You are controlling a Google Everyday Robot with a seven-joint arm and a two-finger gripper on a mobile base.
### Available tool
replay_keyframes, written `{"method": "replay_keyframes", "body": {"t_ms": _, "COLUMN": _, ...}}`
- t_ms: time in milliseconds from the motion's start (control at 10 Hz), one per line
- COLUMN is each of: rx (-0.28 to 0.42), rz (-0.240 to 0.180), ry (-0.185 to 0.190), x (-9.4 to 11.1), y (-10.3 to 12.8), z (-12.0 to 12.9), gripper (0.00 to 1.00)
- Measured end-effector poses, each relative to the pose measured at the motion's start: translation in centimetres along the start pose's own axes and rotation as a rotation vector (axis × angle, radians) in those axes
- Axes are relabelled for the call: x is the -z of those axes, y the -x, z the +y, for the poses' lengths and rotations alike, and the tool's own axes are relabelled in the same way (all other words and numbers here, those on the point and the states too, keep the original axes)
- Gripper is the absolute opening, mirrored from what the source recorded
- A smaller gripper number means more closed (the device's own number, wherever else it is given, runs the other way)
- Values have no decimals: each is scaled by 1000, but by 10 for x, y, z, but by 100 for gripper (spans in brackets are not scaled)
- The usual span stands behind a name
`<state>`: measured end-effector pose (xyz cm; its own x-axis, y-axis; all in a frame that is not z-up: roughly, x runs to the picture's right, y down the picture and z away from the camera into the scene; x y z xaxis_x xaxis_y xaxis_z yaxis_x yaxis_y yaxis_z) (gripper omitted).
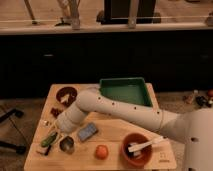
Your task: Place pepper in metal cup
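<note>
The green pepper [49, 139] lies slanted on the wooden table near its front left corner. The small metal cup [67, 145] stands upright just right of the pepper, apart from it. My gripper [54, 131] is at the end of the white arm [115, 112], well above the table. It sits right above the pepper's upper end and up-left of the cup. The gripper's tip is pale like the arm.
A blue-grey sponge [87, 131] lies right of the cup and a round orange fruit [101, 151] lies in front. An orange-brown bowl [125, 150] with a white utensil [145, 145] stands front right. A dark red-brown bowl [65, 95] stands back left and a green tray [124, 92] at the back.
</note>
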<state>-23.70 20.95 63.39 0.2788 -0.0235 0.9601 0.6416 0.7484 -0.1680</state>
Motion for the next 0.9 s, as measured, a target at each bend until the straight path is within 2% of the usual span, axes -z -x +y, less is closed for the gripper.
{"method": "replay_keyframes", "body": {"t_ms": 300, "rx": -17, "rz": -75, "ry": -9, "x": -3, "y": -1, "z": -1, "gripper": 0}}
{"method": "replay_keyframes", "body": {"t_ms": 900, "rx": -41, "rz": -232, "ry": 26, "x": -12, "y": -5, "z": 2, "gripper": 0}}
